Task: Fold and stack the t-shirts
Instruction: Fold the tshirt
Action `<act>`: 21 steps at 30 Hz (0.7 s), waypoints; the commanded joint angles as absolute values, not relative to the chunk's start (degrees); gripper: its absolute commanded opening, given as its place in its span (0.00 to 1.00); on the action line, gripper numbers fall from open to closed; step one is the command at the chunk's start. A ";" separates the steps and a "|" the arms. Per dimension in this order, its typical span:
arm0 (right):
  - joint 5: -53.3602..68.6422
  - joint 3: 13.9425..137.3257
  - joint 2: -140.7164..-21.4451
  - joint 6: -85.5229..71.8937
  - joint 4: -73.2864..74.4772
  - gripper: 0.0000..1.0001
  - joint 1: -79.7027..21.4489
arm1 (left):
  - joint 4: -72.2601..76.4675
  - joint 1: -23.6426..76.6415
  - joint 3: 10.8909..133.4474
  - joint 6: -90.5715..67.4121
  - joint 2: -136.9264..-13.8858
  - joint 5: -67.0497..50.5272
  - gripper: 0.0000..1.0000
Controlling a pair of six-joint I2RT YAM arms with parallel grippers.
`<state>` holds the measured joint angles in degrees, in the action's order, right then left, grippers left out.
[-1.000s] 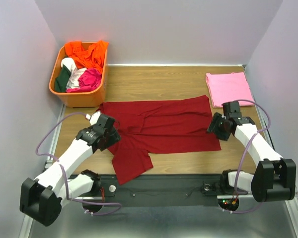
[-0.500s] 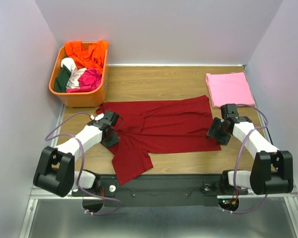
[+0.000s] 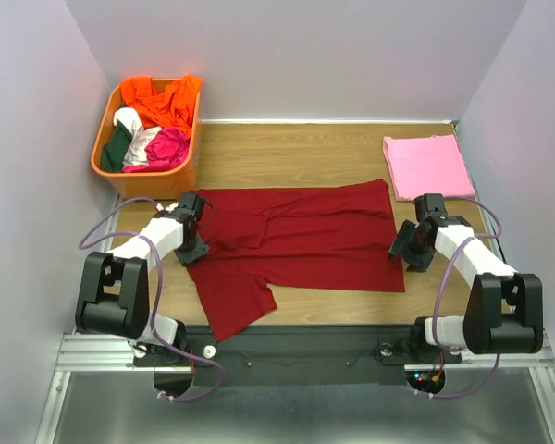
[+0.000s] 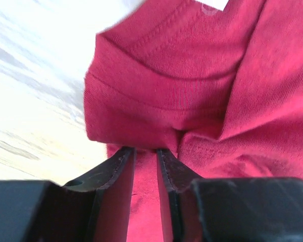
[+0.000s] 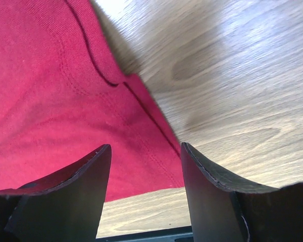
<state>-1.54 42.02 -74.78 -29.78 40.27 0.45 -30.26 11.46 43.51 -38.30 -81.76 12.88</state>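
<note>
Jaws of our left gripper (image 4: 145, 151) sit narrow, opening over the maroon t-shirt (image 3: 296, 231) near its collar; right gripper (image 5: 144, 146) jaws gape wide over its hem corner. We see it spread across the bench (image 3: 296, 153), with the folded pink t-shirt (image 3: 427, 165) far right.

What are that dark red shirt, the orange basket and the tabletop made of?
Dark red shirt: likely matte knit cotton; fine weave and stitched seams show. Orange basket: apparently smooth moulded plastic, rigid rim. Tabletop: wood grain streaks, perhaps laminate.
</note>
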 commanded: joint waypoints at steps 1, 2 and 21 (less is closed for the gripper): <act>-2.64 43.42 -73.31 -29.18 39.20 0.63 1.32 | -33.57 10.90 47.37 -34.89 -79.91 14.69 0.46; -2.81 43.42 -72.95 -29.18 39.11 0.63 1.41 | -34.97 10.90 47.55 -35.24 -78.85 14.33 0.51; -0.26 44.03 -69.96 -29.44 41.04 0.63 2.29 | -41.22 10.63 42.97 -38.85 -77.07 8.00 0.51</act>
<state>-0.82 42.04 -72.12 -29.58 40.45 1.61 -38.02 11.00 41.69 -39.83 -74.48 8.71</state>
